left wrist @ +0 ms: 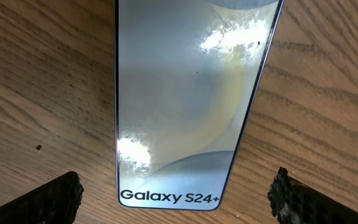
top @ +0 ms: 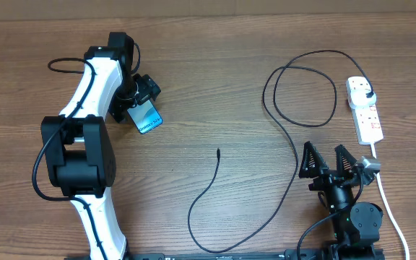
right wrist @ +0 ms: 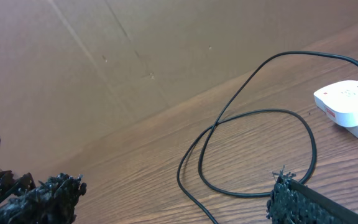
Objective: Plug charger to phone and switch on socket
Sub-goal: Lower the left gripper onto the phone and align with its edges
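The phone point(top: 145, 117) lies flat on the table with its cyan-blue screen up. In the left wrist view the phone point(left wrist: 191, 93) fills the middle and reads "Galaxy S24+". My left gripper point(top: 140, 92) is open just above it, its fingers point(left wrist: 178, 198) on either side of the phone's text end, apart from it. The charger cable point(top: 287, 137) loops across the table; its connector tip point(top: 218, 151) lies free in the middle and its black plug point(top: 367, 94) sits in the socket strip point(top: 364, 108). My right gripper point(top: 330, 160) is open and empty near the front, with the cable loop point(right wrist: 253, 155) ahead of it.
The strip's white cord point(top: 390, 206) runs down the right side to the front edge. The strip's end point(right wrist: 350, 109) shows at the right of the right wrist view. A brown cardboard wall point(right wrist: 104, 56) stands behind the table. A thin black arm cable point(top: 63, 65) loops at the far left.
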